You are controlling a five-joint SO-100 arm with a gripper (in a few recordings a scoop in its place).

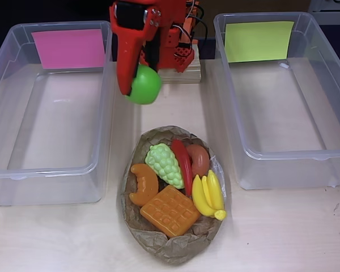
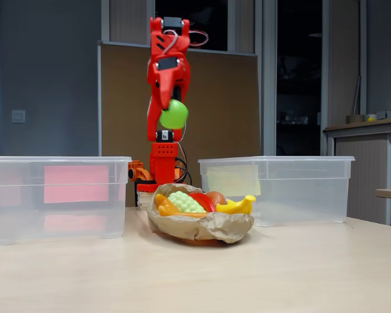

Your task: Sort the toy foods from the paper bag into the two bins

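My red gripper (image 1: pixel 137 85) is shut on the green apple (image 1: pixel 144 85), held high in the air between the two bins; in the fixed view the apple (image 2: pixel 174 114) hangs well above the table. The crumpled brown paper bag (image 1: pixel 170 246) lies at the front centre and holds pale green grapes (image 1: pixel 165 164), a red chili (image 1: pixel 183 161), yellow bananas (image 1: pixel 208 195), an orange waffle (image 1: pixel 170 211), a croissant (image 1: pixel 143 184) and a brown donut (image 1: pixel 199 158). The bin with the pink note (image 1: pixel 45 113) stands at the left, the bin with the yellow-green note (image 1: pixel 283 96) at the right.
The arm's base (image 1: pixel 181 68) sits on a wooden block between the bins at the back. Bare light wood table (image 1: pixel 283 232) runs in front of the bins and around the bag.
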